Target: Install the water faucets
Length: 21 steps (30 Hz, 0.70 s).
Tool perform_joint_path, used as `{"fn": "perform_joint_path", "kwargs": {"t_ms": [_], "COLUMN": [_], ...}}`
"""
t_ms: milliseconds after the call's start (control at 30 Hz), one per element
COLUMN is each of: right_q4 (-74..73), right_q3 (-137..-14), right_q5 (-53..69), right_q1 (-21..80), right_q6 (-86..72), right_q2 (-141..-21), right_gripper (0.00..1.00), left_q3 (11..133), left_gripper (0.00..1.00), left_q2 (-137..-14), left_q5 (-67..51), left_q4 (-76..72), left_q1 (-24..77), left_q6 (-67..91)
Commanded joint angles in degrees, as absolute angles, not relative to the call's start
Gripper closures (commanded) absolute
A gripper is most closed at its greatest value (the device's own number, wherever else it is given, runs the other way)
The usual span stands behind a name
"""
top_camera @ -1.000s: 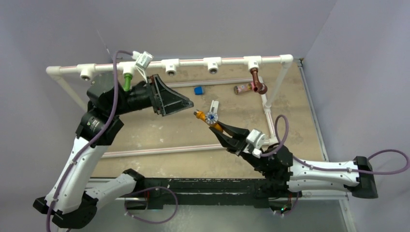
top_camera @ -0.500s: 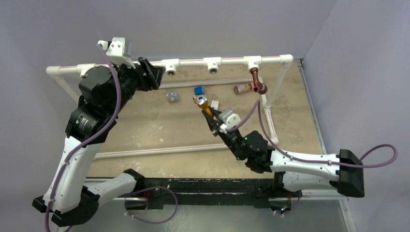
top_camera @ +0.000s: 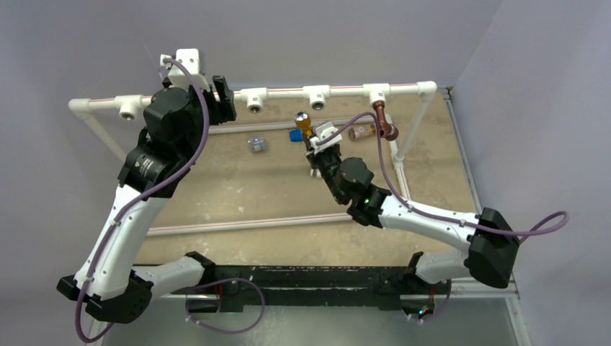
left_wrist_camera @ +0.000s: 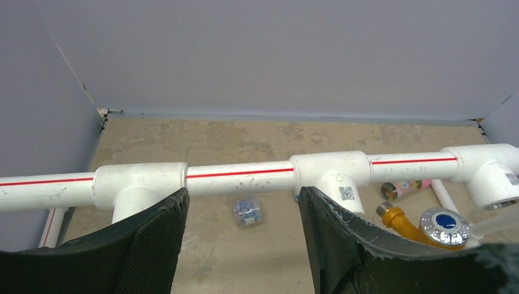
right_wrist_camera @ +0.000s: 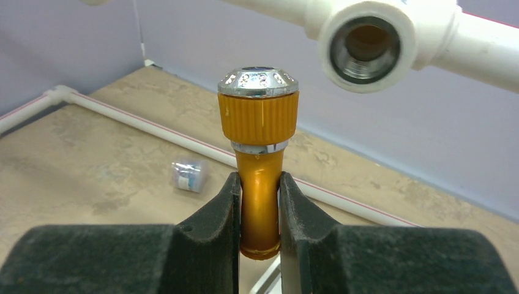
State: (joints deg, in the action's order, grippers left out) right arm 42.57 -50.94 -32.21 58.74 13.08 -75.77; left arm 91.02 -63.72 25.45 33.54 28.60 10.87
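Right gripper (right_wrist_camera: 259, 184): its fingers are pinching the orange faucet (right_wrist_camera: 258, 113) by the neck and holding it upright with the knob clear, presumably so that it can be presented to a socket. Just beyond, 1 open white tee socket (right_wrist_camera: 366, 44) is facing it. Left gripper (left_wrist_camera: 242, 195): its fingers are standing spread and empty, hovering at the pipe rail (left_wrist_camera: 238, 173). At the far right, the dark brown faucet (top_camera: 385, 124) is hanging from its tee, apparently installed.
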Motion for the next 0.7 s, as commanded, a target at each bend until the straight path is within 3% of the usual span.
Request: {"fn": "perform_joint_path", "kwargs": {"t_ms": [0,667], "right_q4": [39.78,27.75], "right_q3": [-54.2,-55.71], "right_q5": [-32.36,-19.37], "right_q1": [55.23,35.72], "right_q6": [10.59,9.66], "right_q2": [-73.62,-69.81], "right_gripper": [1.0,1.0], "left_q3": [90.99,95.19], "left_gripper": [0.34,0.33], "left_q2": [-61.58,-63.51], "left_q5": [27.29,19.83], "left_q4": [30.89,40.32], "left_q1": [28.74,28.73], "left_q6": [9.73,13.59]}}
